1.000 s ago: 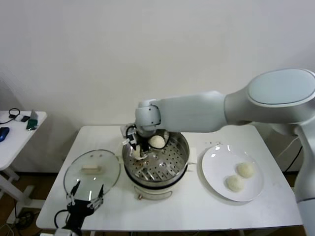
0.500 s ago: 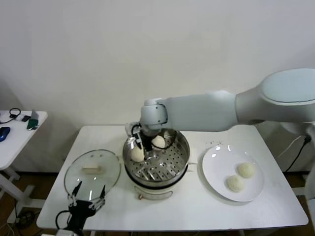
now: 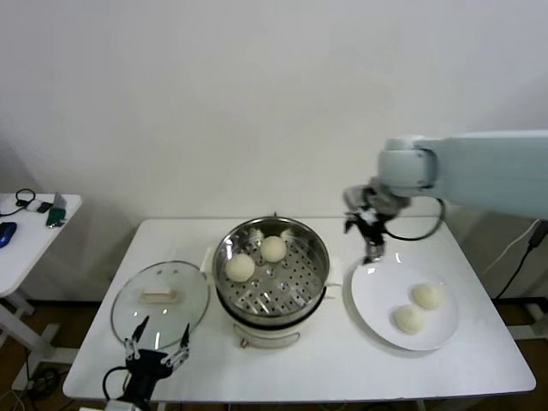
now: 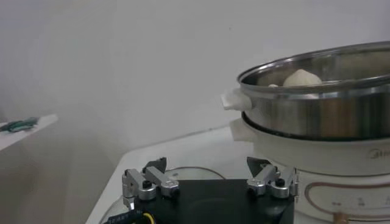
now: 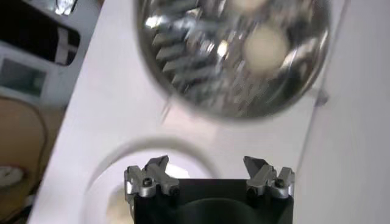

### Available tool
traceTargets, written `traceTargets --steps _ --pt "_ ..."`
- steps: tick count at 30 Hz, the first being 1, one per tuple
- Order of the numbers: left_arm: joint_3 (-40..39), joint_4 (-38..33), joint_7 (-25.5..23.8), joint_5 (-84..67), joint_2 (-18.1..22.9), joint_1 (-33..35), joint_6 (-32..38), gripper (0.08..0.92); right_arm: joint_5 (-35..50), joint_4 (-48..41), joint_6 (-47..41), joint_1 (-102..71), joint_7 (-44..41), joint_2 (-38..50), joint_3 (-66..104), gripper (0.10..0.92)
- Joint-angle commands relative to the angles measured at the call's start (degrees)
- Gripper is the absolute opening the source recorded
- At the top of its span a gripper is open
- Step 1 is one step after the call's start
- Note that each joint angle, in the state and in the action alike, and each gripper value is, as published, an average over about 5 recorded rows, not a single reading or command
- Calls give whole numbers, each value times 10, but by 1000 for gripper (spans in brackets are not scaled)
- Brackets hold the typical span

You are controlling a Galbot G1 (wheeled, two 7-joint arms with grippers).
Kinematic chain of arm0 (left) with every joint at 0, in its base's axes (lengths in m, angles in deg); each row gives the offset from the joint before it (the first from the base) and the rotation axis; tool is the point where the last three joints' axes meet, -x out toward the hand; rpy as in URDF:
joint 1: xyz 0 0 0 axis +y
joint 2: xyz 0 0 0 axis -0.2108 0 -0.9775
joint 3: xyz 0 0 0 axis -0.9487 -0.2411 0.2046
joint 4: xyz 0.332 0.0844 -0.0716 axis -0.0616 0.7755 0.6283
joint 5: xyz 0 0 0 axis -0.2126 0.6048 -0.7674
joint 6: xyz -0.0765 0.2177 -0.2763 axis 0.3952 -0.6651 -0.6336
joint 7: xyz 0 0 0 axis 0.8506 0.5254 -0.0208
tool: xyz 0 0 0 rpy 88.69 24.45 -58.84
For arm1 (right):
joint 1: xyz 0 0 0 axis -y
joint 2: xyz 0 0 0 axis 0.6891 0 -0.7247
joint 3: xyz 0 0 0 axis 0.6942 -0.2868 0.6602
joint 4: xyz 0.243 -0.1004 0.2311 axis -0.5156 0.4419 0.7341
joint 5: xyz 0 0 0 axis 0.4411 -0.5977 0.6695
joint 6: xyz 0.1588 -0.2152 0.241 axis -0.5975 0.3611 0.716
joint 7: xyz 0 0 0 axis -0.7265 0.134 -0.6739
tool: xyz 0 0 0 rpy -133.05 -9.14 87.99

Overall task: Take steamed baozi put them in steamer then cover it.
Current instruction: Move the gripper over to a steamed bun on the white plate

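Right gripper (image 3: 373, 248) has left the steamer (image 3: 315, 248) and is hanging over the plate (image 3: 368, 300), jaws open and empty. Two baozi (image 3: 241, 267) now sitting inside; two (image 3: 427, 296) awaiting pickup. Left gripper (image 3: 158, 360) idling, jaws open, near the cover (image 3: 160, 297).

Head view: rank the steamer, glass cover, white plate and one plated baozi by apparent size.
1. steamer
2. white plate and cover, too alike to rank
3. baozi, smallest by far
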Motion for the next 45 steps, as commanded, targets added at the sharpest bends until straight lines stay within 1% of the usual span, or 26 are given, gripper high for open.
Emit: traceTargets --steps 1,6,13,22,30,45 --pt "-2 -1 0 3 7 0 -1 823 -155 36 -4 -183 14 239 59 823" --pt "-5 -3 0 8 13 3 -2 823 -202 -15 -10 -392 15 255 256 823" --pt "-4 -5 -1 15 17 7 -3 823 -223 -76 -8 -501 15 228 367 823" --pt "-8 -5 -1 26 24 14 -1 823 -223 -135 -5 -511 14 183 380 823" --pt "-8 -5 -3 35 29 16 -2 823 -212 -170 -2 -514 13 146 383 823" --pt "-4 -7 -9 39 30 11 -8 823 -178 -175 2 -486 -4 115 356 821"
